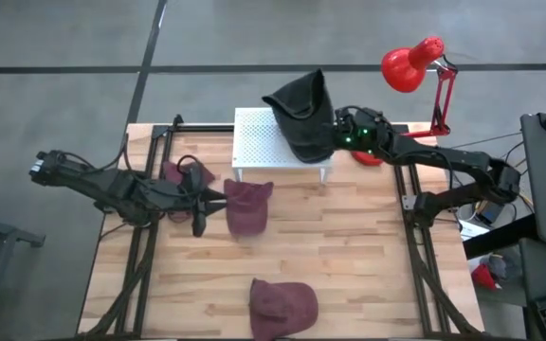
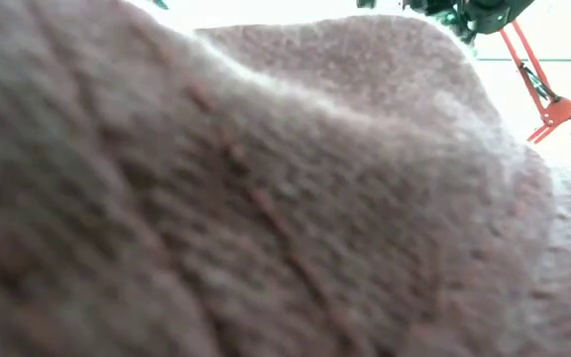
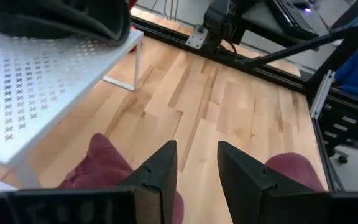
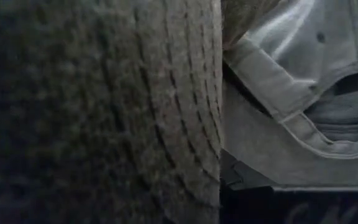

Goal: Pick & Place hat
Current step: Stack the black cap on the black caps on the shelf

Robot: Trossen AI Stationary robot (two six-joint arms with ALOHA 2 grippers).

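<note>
A black hat (image 1: 303,114) stands tipped up over the right end of a white perforated stand (image 1: 259,142), and my right gripper (image 1: 336,133) is shut on its right side. Its dark cloth (image 4: 104,112) fills the right wrist view. A maroon hat (image 1: 247,205) lies flat mid-table. My left gripper (image 1: 218,199) is open just left of it, and its fingers (image 3: 160,171) show bare wood between them. A second maroon hat (image 1: 282,303) lies at the near edge and fills the low view (image 2: 266,198). A third maroon and dark hat (image 1: 183,175) lies under the left arm. My right gripper holds the black hat by its right side (image 1: 325,133), coming level from the table's right. The hat itself hides the fingers, so the kind of hold does not show. The hat stands tilted, its crown up, over the stand's right end (image 1: 311,156).
A red desk lamp (image 1: 413,64) stands at the far right corner, behind the right arm. The white stand occupies the far middle of the table. Bare wood (image 1: 358,256) lies open on the table's right half and between the two maroon hats.
</note>
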